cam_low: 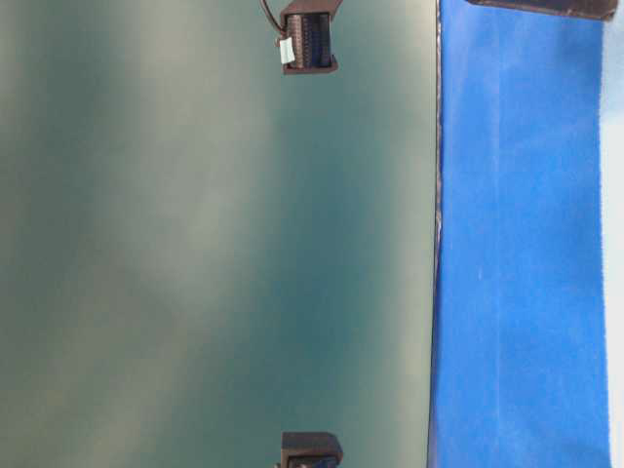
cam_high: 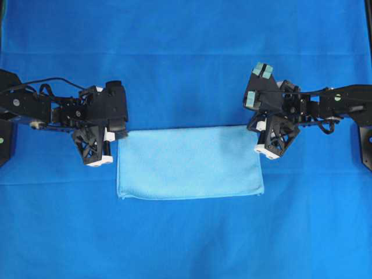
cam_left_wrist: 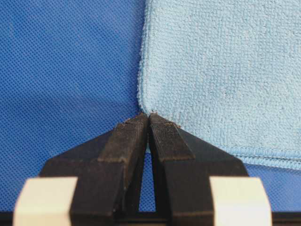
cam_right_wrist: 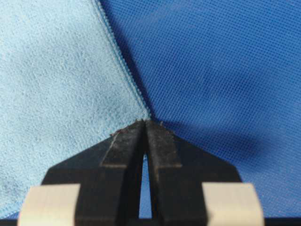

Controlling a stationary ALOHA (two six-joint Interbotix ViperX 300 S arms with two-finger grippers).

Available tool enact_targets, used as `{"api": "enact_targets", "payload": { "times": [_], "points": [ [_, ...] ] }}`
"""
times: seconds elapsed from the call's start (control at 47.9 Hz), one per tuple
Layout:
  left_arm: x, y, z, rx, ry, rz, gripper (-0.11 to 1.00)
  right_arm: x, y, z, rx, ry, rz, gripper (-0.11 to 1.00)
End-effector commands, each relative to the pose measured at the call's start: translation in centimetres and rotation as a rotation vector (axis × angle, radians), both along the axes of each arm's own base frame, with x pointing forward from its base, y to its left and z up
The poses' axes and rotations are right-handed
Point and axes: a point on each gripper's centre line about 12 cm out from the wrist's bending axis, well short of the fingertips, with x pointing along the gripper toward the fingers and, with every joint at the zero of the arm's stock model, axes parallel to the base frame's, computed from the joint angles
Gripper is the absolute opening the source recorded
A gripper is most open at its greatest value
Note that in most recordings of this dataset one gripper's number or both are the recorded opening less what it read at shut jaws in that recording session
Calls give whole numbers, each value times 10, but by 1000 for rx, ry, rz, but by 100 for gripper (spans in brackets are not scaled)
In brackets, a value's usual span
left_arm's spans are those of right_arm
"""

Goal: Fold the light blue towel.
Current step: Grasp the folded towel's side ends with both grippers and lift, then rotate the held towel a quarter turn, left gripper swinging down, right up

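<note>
**Both grippers pinching the far corners of the folded towel**

From overhead we are seeing the light blue towel (cam_high: pixel 190 163) lying as a flat rectangle on the royal-blue backdrop (cam_high: pixel 186 238), its long axis running left to right between the two arms, its near long edge facing the bottom of the view. What that view is hiding, the wrist cameras are giving us: the left gripper (cam_left_wrist: pixel 148 116) is standing with its fingers (cam_left_wrist: pixel 127 141) pressed together on the towel's upper left corner, and the right gripper (cam_right_wrist: pixel 144 122) is closing its fingers (cam_right_wrist: pixel 162 143) likewise on the upper right corner. The table-level view is showing us only the backdrop's edge, three dark arm parts and a pale strip of the towel.
</note>
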Motion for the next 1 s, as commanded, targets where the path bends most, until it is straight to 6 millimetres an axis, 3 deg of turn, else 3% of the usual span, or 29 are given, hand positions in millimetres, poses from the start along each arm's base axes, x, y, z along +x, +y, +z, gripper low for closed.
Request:
{"api": "enact_targets", "payload": {
  "times": [0.0,0.188,0.355,0.668,0.981],
  "points": [
    [4,1,8,2,-21,2,1,5,-2,14,-5,-49,-4,1],
    [6,1,33,2,-48,1,1,2,-2,38,-7,-98,-17,1],
    [7,-4,80,5,-153,-13,1,-4,-1,68,-14,-154,-22,1],
    [-12,-6,158,20,-408,-22,1,-24,0,156,-95,-401,9,1],
    [-21,-7,186,28,-529,-22,1,-36,-1,171,-143,-437,25,1]
  ]
}}
